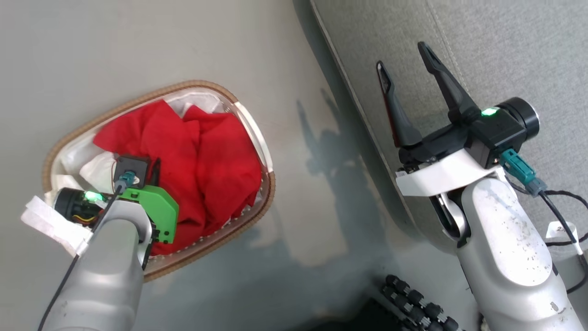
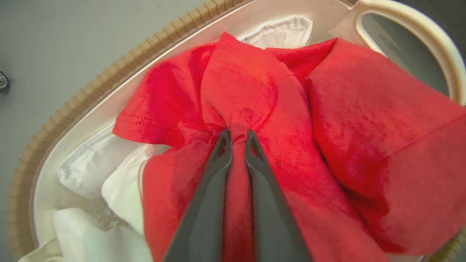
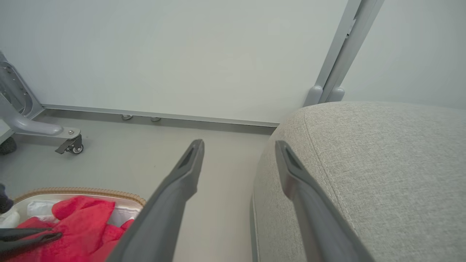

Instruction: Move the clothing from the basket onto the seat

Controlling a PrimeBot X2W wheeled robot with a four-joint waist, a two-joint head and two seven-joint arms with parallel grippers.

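Note:
Red clothing is bunched in the white basket with its brown woven rim, which stands on the floor at the left. My left gripper reaches down into the basket and is shut on a raised fold of the clothing, with fabric pinched between its two dark fingers. The grey seat lies at the upper right. My right gripper hovers open over the seat's near edge with nothing between its fingers. In the right wrist view the right gripper straddles the rounded edge of the seat.
A white liner is crumpled beside and under the red fabric. Bare grey floor separates basket and seat. A grey frame on a caster and a metal post stand by the pale wall. Dark ribbed robot parts sit bottom centre.

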